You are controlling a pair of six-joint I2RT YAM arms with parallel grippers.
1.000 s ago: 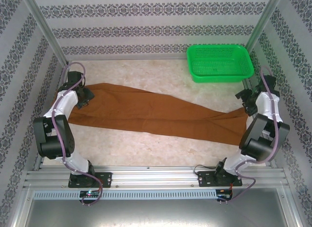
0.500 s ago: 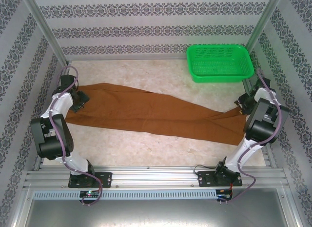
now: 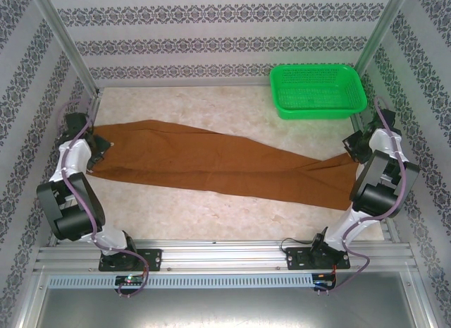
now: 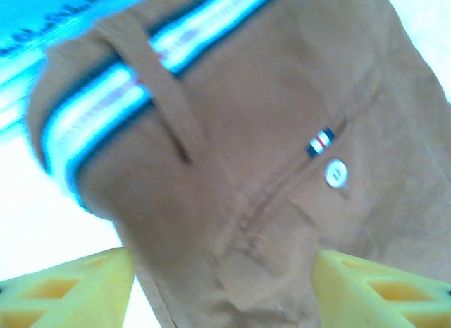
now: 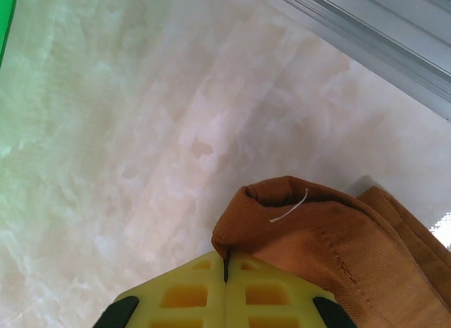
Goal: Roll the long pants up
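Right wrist shows me the right gripper clenched on a cuff of the long pants, which stretch from just below the green basket far leftward; left gripper hangs spread over their waistband

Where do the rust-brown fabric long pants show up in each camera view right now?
Top external: rust-brown fabric long pants stretched left-to-right across the middle.
Left wrist: their waist end, centre and right.
Right wrist: a hem, lower right, pinched by the right gripper.
Shared landmark: pale marbled tabletop.
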